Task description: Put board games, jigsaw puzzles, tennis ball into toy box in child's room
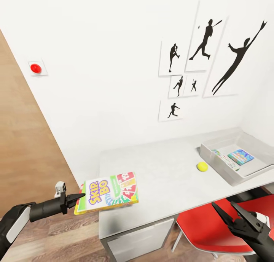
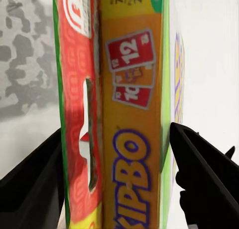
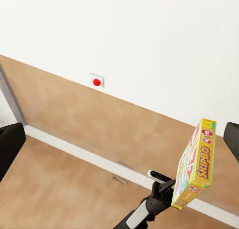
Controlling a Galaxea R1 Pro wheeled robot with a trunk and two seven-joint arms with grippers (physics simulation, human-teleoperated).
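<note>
Left gripper holds Skip-Bo box over table edge

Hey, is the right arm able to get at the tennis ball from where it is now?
Probably yes. The right gripper is open and empty, just below the table's front edge, and the ball lies in the open beside the toy box with nothing between.

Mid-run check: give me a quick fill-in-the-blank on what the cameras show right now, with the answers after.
1. The left gripper is shut on the ____ board game.
2. The tennis ball lies on the table, beside the ____.
3. The right gripper holds nothing; its jaws are ____.
4. Under the table's near edge stands a ____ chair.

Missing words: Skip-Bo; toy box; open; red
</note>
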